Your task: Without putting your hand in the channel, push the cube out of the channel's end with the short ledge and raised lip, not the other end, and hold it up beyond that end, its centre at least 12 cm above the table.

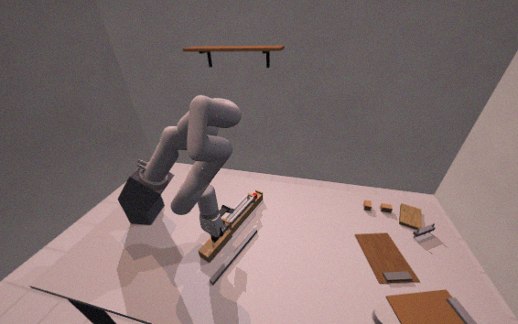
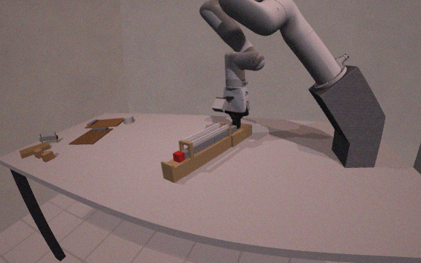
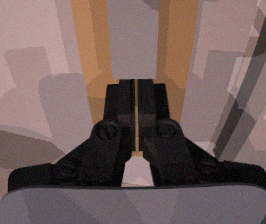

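Note:
The small red cube [image 1: 254,195] sits on the short ledge at the far end of the long wooden channel [image 1: 230,224], just outside the clear walls and behind the raised lip; it also shows in the exterior view [image 2: 178,156]. My gripper [image 2: 236,124] is shut, pointing down at the opposite end of the channel [image 2: 209,149], nearest the robot base. In the wrist view the black fingers are pressed together over the channel's wooden rails. A grey rod [image 2: 209,139] appears to lie inside the channel between the fingers and the cube.
A long grey bar [image 1: 233,256] lies on the table beside the channel. Wooden boards [image 1: 385,256] and small blocks [image 1: 367,205] lie far to the side. The dark robot base [image 2: 352,119] stands behind the channel.

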`<state>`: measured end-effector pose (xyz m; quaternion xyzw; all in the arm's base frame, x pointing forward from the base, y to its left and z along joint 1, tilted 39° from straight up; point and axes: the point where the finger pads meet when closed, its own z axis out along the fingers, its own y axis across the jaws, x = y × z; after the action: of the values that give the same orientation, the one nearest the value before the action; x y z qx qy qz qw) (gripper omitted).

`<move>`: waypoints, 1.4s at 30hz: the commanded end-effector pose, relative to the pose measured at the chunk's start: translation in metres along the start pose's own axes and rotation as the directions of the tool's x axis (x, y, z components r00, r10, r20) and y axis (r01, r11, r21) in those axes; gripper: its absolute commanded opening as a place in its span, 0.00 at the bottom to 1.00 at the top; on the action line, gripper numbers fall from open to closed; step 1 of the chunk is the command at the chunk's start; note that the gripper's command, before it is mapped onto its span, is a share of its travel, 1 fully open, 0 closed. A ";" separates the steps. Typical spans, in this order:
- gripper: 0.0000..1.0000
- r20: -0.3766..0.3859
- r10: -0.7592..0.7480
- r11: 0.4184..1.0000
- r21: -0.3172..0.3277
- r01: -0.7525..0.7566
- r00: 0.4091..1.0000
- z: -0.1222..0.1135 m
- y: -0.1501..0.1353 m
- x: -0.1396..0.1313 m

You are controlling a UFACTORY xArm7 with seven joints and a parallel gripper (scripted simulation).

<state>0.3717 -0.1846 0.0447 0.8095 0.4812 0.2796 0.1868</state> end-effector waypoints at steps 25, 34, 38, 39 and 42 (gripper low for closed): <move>0.00 0.001 0.000 1.000 -0.002 0.000 1.000 -0.043 0.000 0.012; 0.00 0.001 0.000 1.000 -0.002 0.000 1.000 -0.071 0.000 0.012; 0.00 0.001 0.000 1.000 -0.002 0.000 1.000 -0.072 0.000 0.012; 0.00 0.001 0.000 1.000 -0.002 0.000 1.000 -0.072 0.000 0.012; 0.00 0.001 0.000 1.000 -0.002 0.000 1.000 -0.072 0.000 0.012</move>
<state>0.3311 -0.1710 0.1029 0.8094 0.4804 0.2793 0.1901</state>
